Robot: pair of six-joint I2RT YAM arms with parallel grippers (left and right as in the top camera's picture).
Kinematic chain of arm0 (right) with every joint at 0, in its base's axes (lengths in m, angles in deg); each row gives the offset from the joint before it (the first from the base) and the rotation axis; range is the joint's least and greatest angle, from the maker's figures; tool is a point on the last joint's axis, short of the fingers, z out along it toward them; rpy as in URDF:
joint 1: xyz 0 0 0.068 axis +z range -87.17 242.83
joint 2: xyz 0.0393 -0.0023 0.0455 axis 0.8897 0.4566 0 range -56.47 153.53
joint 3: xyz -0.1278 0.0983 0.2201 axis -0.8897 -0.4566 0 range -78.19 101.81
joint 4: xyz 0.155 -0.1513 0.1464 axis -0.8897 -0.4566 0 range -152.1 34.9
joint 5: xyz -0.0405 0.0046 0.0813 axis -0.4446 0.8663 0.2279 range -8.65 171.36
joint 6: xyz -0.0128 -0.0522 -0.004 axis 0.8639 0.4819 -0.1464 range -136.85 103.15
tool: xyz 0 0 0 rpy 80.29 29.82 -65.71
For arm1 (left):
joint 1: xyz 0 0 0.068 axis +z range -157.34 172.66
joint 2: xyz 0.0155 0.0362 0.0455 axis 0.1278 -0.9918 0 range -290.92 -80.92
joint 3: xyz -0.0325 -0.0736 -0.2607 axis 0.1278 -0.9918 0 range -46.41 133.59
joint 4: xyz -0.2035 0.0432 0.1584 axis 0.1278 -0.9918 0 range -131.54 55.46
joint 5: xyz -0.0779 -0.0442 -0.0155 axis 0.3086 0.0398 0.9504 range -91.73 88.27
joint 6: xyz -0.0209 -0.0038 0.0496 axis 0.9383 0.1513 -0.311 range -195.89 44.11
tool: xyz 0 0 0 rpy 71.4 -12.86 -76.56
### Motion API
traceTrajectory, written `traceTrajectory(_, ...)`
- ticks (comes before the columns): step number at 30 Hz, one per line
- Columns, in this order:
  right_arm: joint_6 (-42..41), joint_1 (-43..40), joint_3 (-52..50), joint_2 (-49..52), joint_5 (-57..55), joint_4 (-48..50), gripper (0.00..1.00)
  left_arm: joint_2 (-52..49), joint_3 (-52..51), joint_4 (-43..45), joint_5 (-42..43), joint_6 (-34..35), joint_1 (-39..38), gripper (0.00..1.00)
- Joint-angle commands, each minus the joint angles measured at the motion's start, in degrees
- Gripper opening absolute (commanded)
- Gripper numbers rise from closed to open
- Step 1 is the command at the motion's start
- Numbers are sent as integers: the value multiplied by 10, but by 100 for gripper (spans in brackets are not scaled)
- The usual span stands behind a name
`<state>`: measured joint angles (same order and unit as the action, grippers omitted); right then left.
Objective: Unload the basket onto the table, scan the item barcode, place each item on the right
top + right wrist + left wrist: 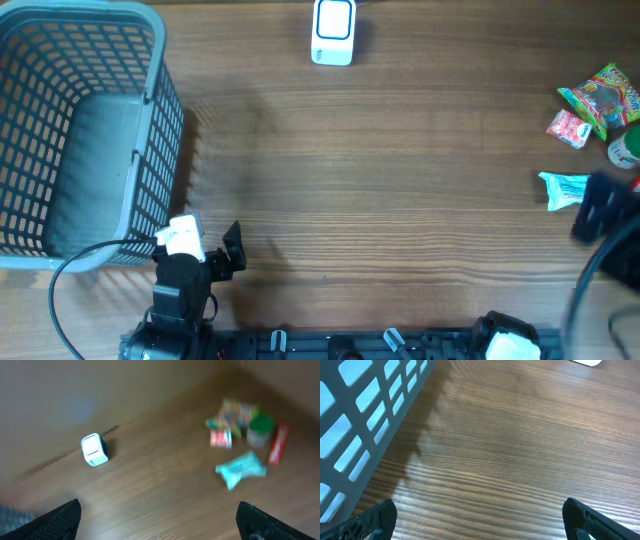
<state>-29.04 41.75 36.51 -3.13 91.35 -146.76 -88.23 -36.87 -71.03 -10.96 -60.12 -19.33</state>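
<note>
A white barcode scanner (pixel 333 32) stands at the far middle of the table, and it also shows in the right wrist view as scanner (pixel 94 450). The items lie at the right edge: a colourful packet (pixel 603 97), a small red-and-white packet (pixel 568 128), a green-capped item (pixel 625 150) and a teal packet (pixel 563 188). My right gripper (pixel 159 510) is open and empty, blurred, above the table near the teal packet (pixel 241 469). My left gripper (pixel 479 515) is open over bare wood beside the basket, holding nothing.
A large grey basket (pixel 70 130) fills the left side, and its wall (pixel 365 420) is close to my left fingers. A red stick-shaped item (pixel 278 442) lies by the green-capped one. A black cable (pixel 60 290) loops at the front left.
</note>
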Motion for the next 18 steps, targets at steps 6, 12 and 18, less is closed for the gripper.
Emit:
traceTrajectory(6, 266, 26, -36, -178, 117, 110, 100, 2, -3, 0, -7, -3, 1, 100)
traceTrajectory(12, 302, 115, -264, -331, 161, 389, 100, 2, -3, 0, -7, -3, 1, 100)
traceTrajectory(18, 299, 149, -551, -455, 160, 629, 100, 2, -3, 0, -7, -3, 1, 100)
